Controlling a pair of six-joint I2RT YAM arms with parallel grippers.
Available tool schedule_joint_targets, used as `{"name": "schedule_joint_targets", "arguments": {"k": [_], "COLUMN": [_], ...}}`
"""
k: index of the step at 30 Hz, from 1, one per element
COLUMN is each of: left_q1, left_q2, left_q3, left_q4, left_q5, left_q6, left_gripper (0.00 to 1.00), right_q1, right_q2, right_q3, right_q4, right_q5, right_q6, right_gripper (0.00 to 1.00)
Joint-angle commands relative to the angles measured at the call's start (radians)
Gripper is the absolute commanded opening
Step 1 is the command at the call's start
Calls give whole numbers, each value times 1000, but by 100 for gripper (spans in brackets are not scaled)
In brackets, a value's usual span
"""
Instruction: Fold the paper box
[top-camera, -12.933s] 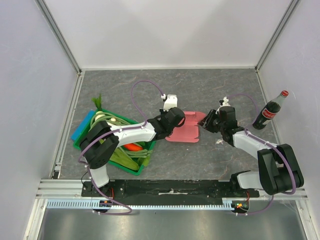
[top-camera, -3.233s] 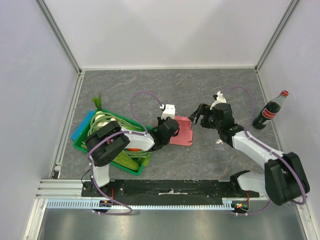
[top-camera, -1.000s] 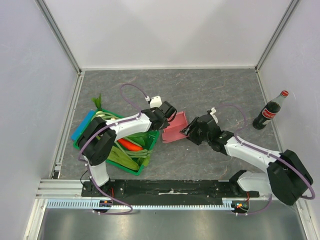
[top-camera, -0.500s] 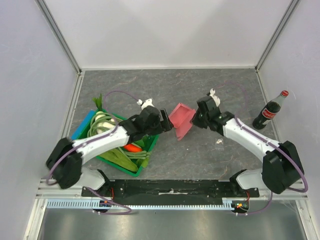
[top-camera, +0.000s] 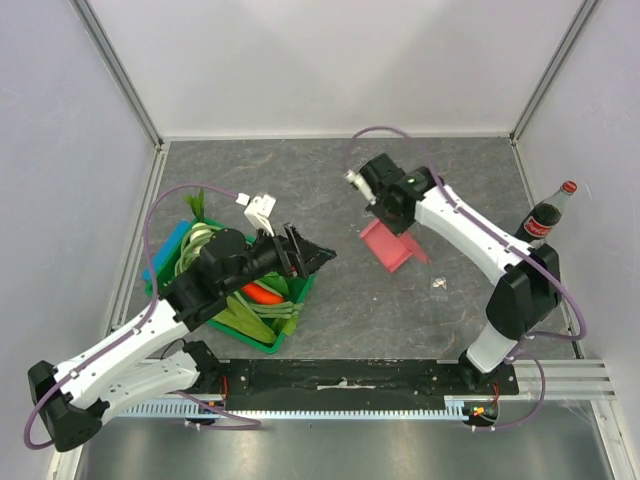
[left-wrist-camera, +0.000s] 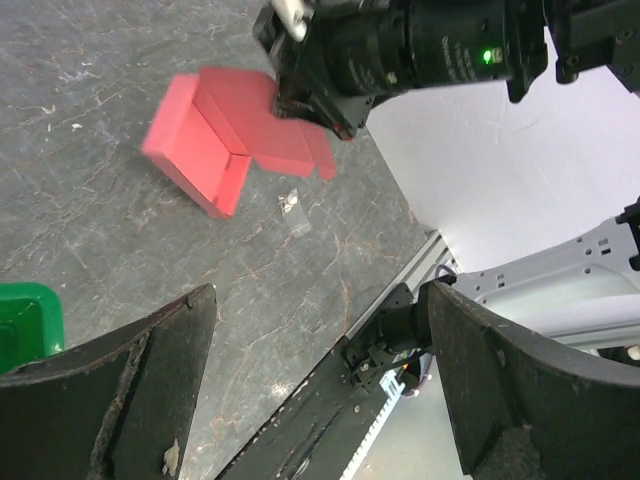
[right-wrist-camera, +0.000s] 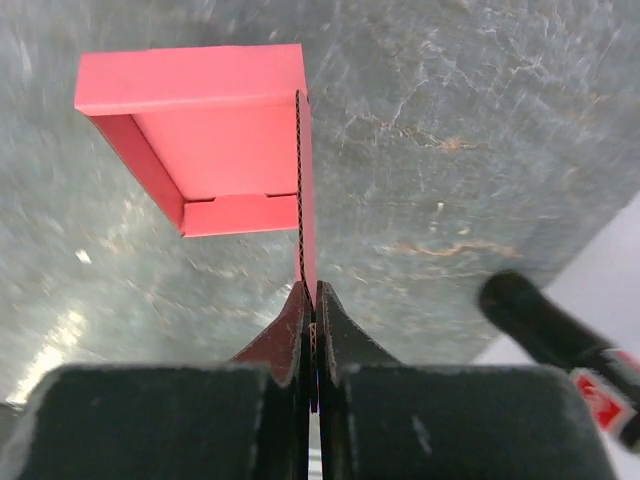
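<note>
Your left gripper (left-wrist-camera: 320, 295) has let go and backed off over the green crate (top-camera: 272, 342), its fingers spread wide with nothing between them. The right gripper (right-wrist-camera: 309, 300) now carries the paper box (right-wrist-camera: 200, 140) alone, clenched on one thin flap seen edge-on. The box has swung to the right, still near the middle of the table (top-camera: 300, 180), between the crate and the cola bottle (top-camera: 545, 220), with some walls already standing (half formed, I judge, not closed). With only one hold, further folding likely needs the left back. From above, the wrist hides the pinch, and you cannot tell whether the box's low corner touches the table.
</note>
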Motion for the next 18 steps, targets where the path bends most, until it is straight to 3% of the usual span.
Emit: {"name": "schedule_joint_targets", "arguments": {"k": [1, 5, 14, 18], "left_q1": [-2, -2, -2, -2], "left_q2": [-54, -104, -197, -192], "left_q3": [-20, -29, -70, -67], "left_q4": [-84, -135, -152, -143], "left_q5": [10, -5, -39, -34], "left_q6": [82, 85, 65, 69], "left_gripper": [92, 91, 92, 92], "right_q1": [95, 124, 196, 224], "right_q2": [67, 185, 321, 331], "right_q3": [75, 194, 260, 284], "right_q4": [-126, -134, -117, -77], "right_q5": [135, 124, 274, 322], "right_q6": [-270, -330, -330, -311], "right_gripper": [0, 2, 23, 38]}}
